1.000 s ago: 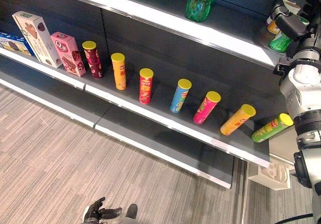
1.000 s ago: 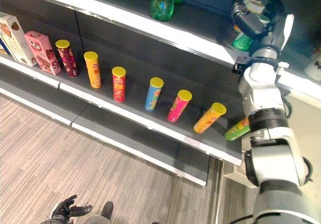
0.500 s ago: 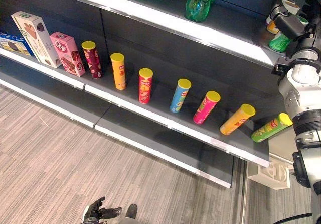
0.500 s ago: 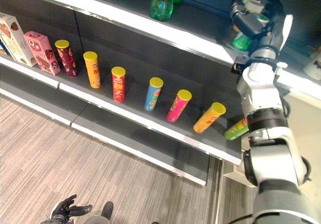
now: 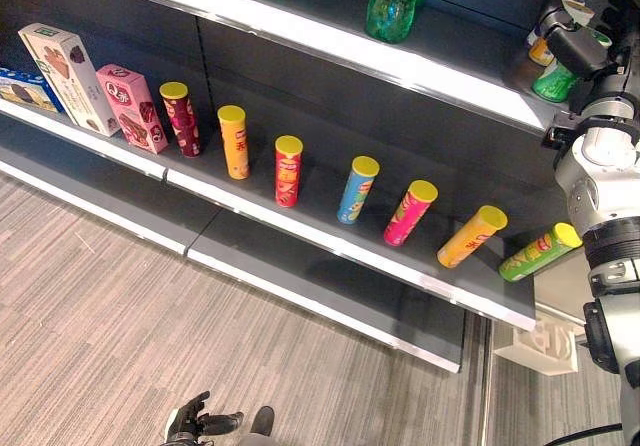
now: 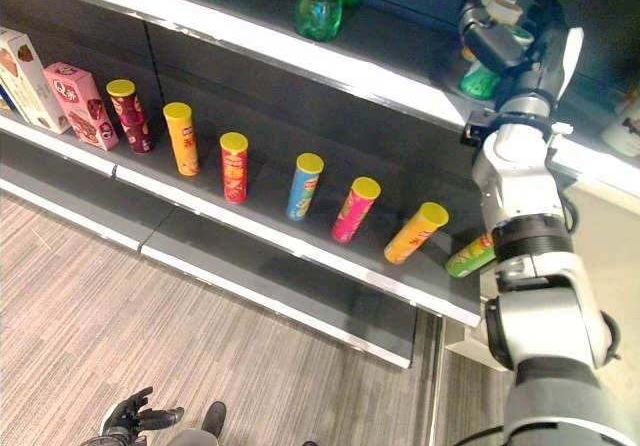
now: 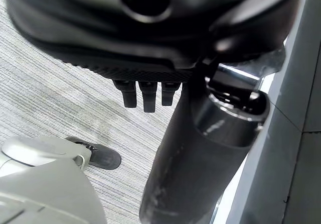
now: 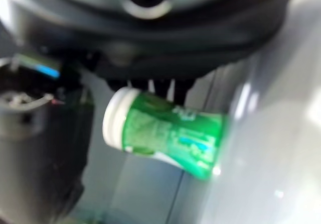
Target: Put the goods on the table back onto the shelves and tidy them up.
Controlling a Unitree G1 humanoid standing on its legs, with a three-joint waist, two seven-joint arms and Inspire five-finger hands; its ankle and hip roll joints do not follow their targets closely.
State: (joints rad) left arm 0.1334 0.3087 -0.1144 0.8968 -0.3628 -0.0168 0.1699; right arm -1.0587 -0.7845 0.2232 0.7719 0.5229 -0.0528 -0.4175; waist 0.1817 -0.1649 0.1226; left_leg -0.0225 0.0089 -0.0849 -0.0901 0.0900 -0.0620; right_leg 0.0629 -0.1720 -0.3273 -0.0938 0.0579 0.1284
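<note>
Since the upper shelf (image 6: 330, 61) is slick metal, expect your small green bottle (image 8: 165, 136) to be light, rigid and prone to roll; hold it mid-body. Your right hand (image 6: 520, 51) is up there, fingers open around it. Your left hand (image 6: 130, 418) hangs low, loosely spread, empty.

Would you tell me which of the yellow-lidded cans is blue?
The blue can, fourth from the robot's left in the row, between the red can and the pink can.

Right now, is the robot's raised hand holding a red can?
No, the right hand is open round a green container with a white cap.
</note>
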